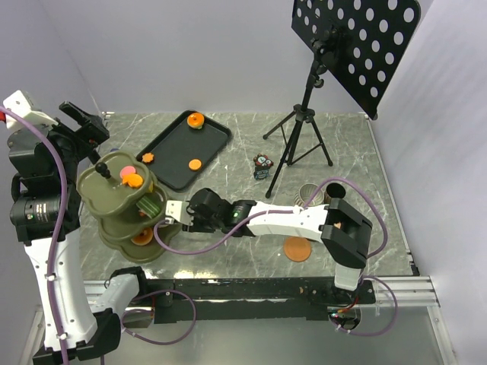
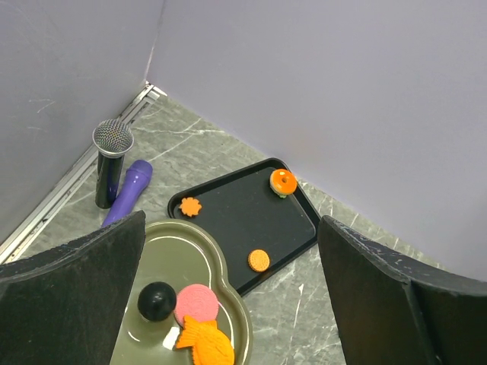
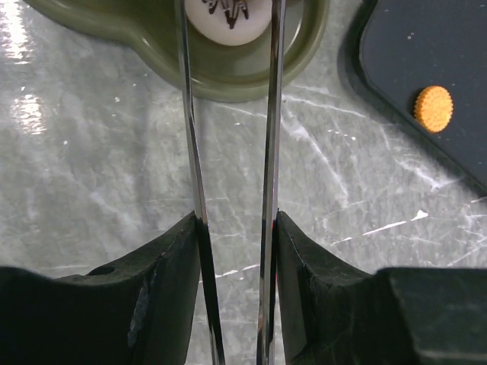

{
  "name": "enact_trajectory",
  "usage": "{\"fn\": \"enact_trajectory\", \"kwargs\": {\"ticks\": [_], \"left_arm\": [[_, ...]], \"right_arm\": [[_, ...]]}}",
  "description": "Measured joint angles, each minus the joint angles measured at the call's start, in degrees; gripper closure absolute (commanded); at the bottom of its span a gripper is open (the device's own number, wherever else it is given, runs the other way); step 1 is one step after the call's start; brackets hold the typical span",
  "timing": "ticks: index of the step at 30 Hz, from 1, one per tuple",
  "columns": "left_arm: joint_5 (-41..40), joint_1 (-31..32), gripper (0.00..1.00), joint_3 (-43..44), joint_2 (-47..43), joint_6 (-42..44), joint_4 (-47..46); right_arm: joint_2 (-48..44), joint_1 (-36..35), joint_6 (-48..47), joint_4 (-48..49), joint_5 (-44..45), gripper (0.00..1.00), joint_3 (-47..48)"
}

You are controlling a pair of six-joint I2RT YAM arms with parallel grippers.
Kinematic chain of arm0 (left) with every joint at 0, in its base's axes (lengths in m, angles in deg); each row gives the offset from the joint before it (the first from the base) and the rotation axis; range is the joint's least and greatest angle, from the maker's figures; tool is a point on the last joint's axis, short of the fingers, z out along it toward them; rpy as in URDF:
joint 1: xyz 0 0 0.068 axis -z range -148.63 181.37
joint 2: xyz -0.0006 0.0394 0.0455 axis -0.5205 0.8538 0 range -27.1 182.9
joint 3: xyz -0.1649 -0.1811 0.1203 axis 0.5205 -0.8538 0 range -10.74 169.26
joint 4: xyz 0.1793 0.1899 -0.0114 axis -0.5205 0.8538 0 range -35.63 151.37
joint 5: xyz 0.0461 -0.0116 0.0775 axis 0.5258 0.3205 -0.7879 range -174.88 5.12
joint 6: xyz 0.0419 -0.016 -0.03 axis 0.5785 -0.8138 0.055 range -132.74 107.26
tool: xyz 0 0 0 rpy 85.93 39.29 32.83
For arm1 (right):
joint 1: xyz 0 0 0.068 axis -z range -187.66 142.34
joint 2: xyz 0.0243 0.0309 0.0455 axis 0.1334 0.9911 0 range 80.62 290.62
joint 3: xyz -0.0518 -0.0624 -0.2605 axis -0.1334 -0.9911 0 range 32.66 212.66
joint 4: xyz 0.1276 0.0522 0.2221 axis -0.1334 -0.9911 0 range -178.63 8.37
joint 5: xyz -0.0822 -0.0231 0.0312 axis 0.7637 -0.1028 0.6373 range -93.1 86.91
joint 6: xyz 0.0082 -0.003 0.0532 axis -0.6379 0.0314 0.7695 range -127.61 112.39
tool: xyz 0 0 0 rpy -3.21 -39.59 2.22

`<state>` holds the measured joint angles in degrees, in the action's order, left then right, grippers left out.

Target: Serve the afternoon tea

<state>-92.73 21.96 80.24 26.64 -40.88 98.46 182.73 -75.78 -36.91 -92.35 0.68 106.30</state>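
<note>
Partly served. Right pincer (image 3: 236, 251) clamped on thin metal tongs (image 3: 270, 152), tips astride white round pastry (image 3: 227, 17) in olive tiered stand (image 3: 236, 84). Three orange pastries (image 1: 195, 163) lie on black rectangular tray (image 1: 179, 148). Left pincer (image 2: 232, 220) wide, empty.

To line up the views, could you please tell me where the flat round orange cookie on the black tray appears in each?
Top external: flat round orange cookie, left of centre.
Left wrist: lower centre.
Right wrist: upper right.
Shared landmark: the black tray, under it in every view.
</note>
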Motion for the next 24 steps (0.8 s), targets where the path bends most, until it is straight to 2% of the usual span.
{"fn": "enact_trajectory", "kwargs": {"ticks": [3, 10, 19, 24], "left_arm": [[0.00, 0.00, 0.00, 0.00, -0.02, 0.02, 0.00], [-0.04, 0.00, 0.00, -0.11, -0.07, 0.02, 0.07], [-0.33, 0.00, 0.00, -0.17, -0.39, 0.02, 0.13], [-0.42, 0.00, 0.00, -0.68, -0.39, 0.00, 0.15]], "right_arm": [[0.07, -0.02, -0.26, 0.02, 1.18, 0.48, 0.37], [0.07, -0.11, -0.59, 0.44, 2.69, 0.36, 0.59], [-0.26, -0.11, -0.09, 1.68, 3.98, 0.36, 0.44], [-4.87, -0.11, 0.37, 4.09, 6.08, 0.33, -3.30]]}}
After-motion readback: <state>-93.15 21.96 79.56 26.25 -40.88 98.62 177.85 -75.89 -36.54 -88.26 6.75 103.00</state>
